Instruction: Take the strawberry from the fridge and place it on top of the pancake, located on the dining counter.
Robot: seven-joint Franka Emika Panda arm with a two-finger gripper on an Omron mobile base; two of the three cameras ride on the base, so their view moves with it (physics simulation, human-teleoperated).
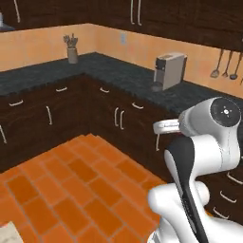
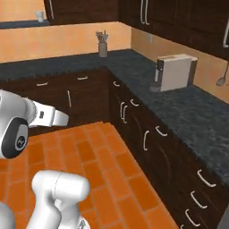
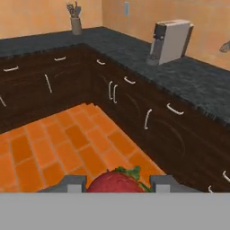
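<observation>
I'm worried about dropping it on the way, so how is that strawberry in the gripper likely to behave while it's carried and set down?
The strawberry sits between the gripper fingers, and looks rounded and glossy, so it could slip if the grip loosens. It is small, so probably light. Its round body may roll when released on a flat surface, though the leafy cap might slow that.

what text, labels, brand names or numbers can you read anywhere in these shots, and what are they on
None can be read.
Coffee machine on the dark countertop: no legible label or brand.
Round cap on the arm's joint: faint marks, too blurred to read.
Strawberry, utensil holder, cabinets: no text.
</observation>
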